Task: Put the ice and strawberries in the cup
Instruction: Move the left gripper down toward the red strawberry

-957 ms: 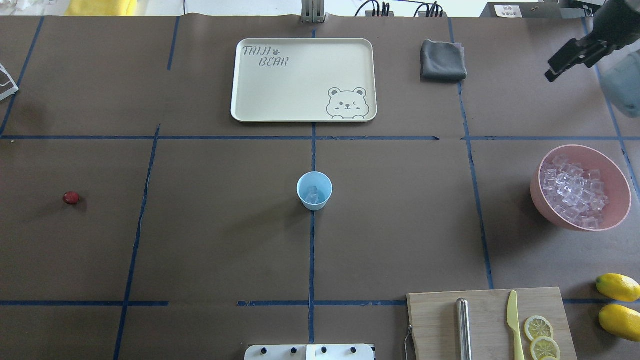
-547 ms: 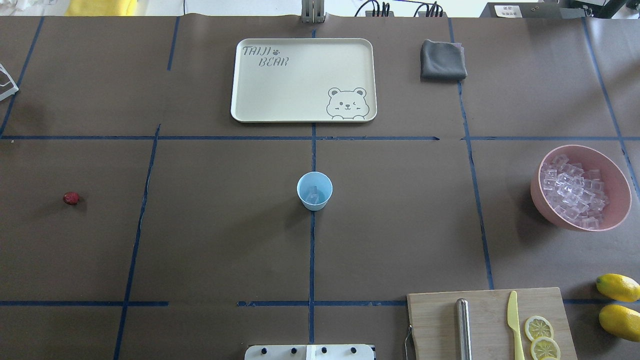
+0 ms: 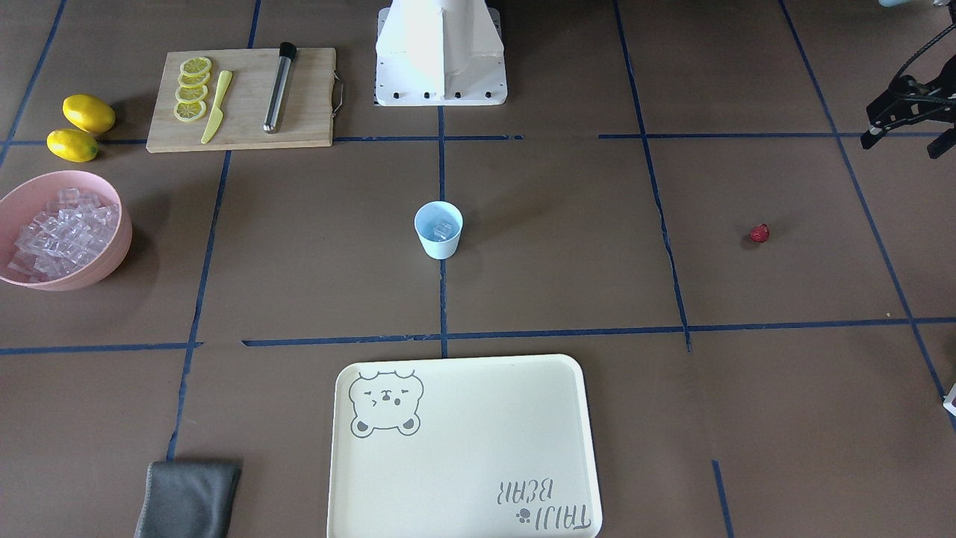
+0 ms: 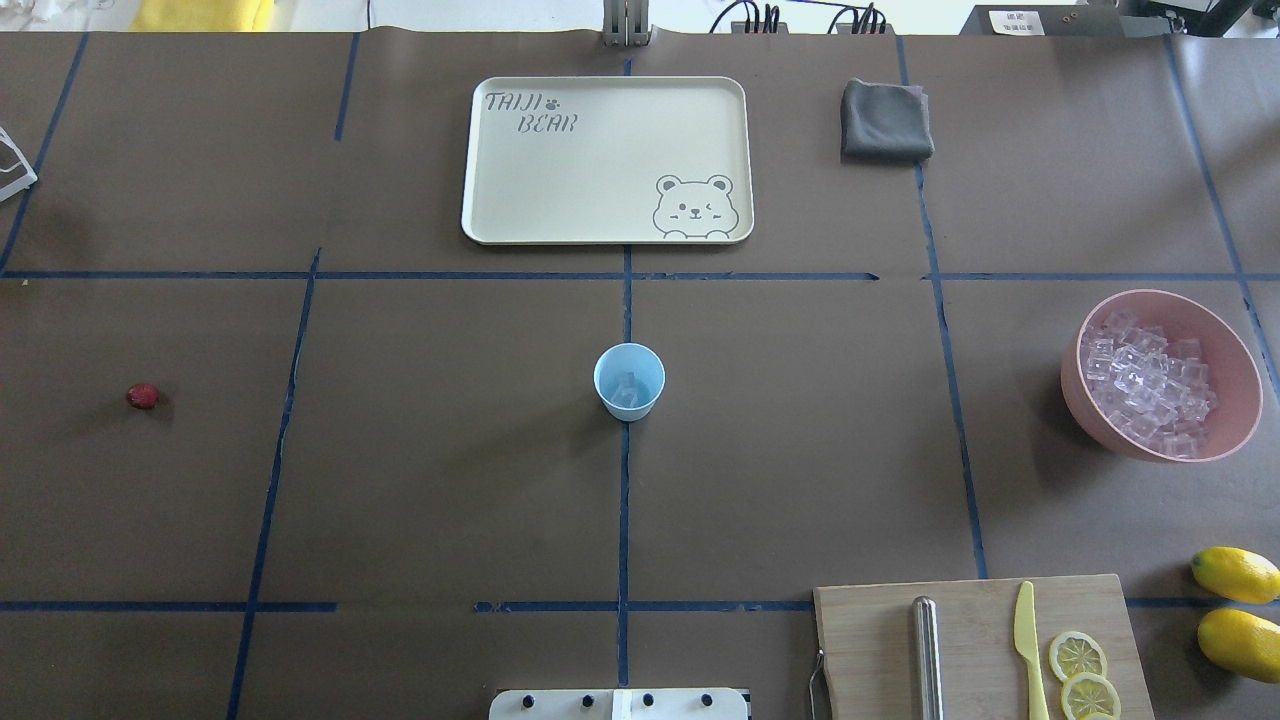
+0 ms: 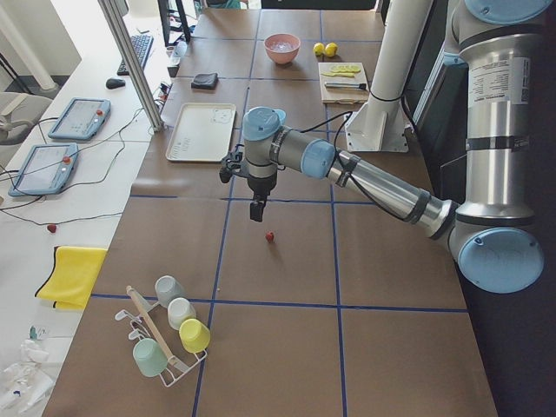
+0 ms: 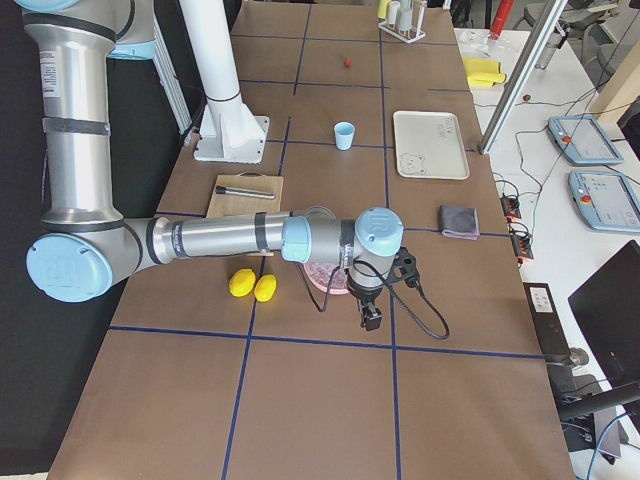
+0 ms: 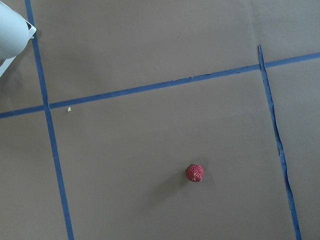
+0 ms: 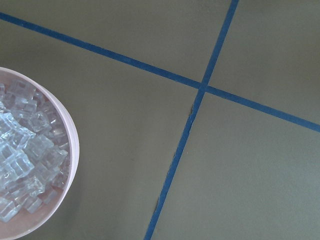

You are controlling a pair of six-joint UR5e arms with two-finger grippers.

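The strawberry (image 4: pixel 143 396) lies alone on the worktop (image 4: pixel 420 480), far out on the robot's left and well apart from the cup (image 4: pixel 629 381). The cup stands upright at the centre with some ice (image 4: pixel 626 389) already in it. The left gripper (image 3: pixel 900 146) hangs above the worktop near the berry but not over it. In the front-facing view the berry sits further from the robot's base and nearer the centre than the gripper does, and in the left wrist view it shows low and right of middle. The jaws look spread, with nothing between them. The berry is roundish, so no grasp axis is favoured. The right gripper (image 6: pixel 372 318) hovers beside the pink bowl (image 4: pixel 1075 400) at the far end, and it is set open. The left arm is plainly the nearer one for the pick.
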